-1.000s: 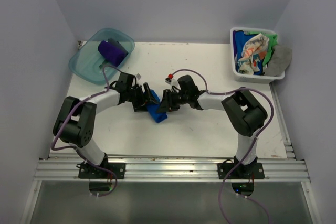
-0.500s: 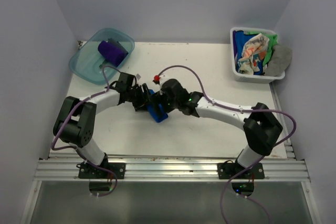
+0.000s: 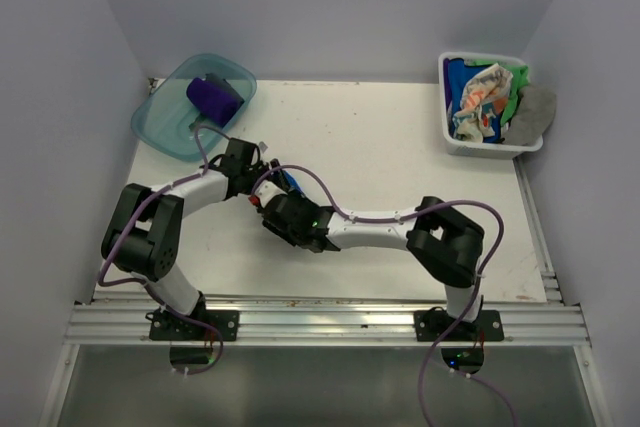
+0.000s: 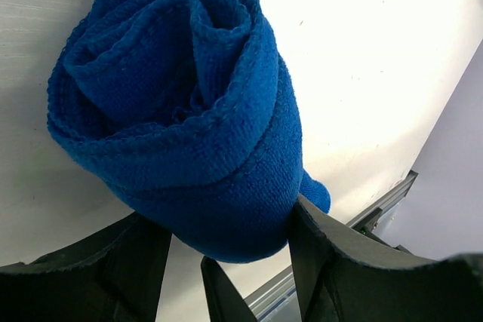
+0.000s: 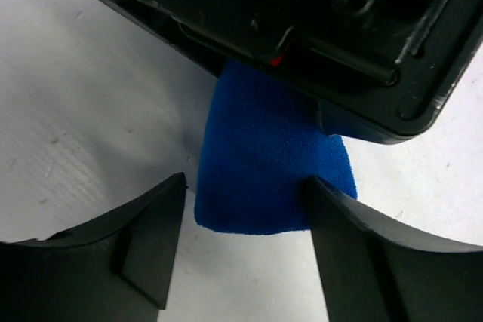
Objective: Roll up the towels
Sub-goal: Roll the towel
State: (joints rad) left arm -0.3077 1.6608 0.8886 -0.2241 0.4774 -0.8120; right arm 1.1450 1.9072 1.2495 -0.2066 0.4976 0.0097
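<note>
the royal blue towel (image 4: pixel 181 111) lies rolled up on the white table (image 3: pixel 400 147), left of centre, where the two arms meet. the left gripper (image 4: pixel 225 216) is clamped on it: in the left wrist view the spiral end of the roll faces the camera and both black fingers (image 4: pixel 332 262) press against its lower sides. the right arm reaches across from its base, and the right gripper (image 5: pixel 245 181) has its jaws spread to either side of the other end of the same roll; one finger seems to brush the cloth while a sliver of table shows between the other finger and the cloth, so it grips nothing. the black body of the left gripper fills the top of the right wrist view, just above the towel (from overhead only a scrap of blue shows between the two wrists). a purple towel (image 3: pixel 213 99), rolled, sits in the teal tub (image 3: pixel 160 127) at the far left corner. at the far right, the white basket (image 3: pixel 480 147) holds a loose heap: a cream printed towel (image 3: pixel 478 97), a green towel (image 3: pixel 517 82) and a grey towel (image 3: pixel 535 112) hanging over its right rim.
</note>
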